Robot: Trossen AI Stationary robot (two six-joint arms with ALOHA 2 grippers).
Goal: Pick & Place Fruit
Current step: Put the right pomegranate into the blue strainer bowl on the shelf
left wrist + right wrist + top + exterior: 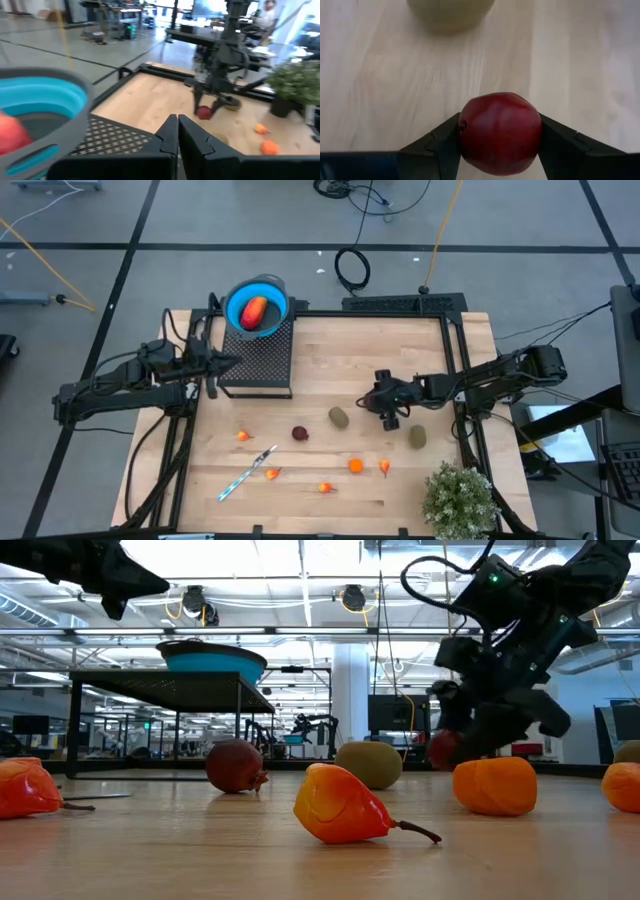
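My right gripper (385,412) (500,132) is at the table's middle right, shut on a dark red round fruit (500,131) (203,112) (443,748). An olive oval fruit (339,417) (451,12) lies on the wood just beyond it. Another dark red fruit (300,433), a second olive oval (417,437) and several small orange pieces (355,465) lie scattered on the table. A larger red-orange piece (255,310) rests in the blue bowl (232,298). My left gripper (232,363) (178,125) waits shut over the black mesh stand (258,365). My right gripper pinches the dark red fruit between its two fingers (440,145), one on each of the fruit's opposite sides (466,125). The fingers come slanting down from the table's right side. Whether the fruit rests on the wood or hangs just above it, I cannot tell.
The bowl stands on the black mesh stand at the far left. A thin silver-blue stick (247,473) lies near the front left. A bushy green plant (460,498) stands at the near right corner. A black frame (450,330) borders the table's far and right sides.
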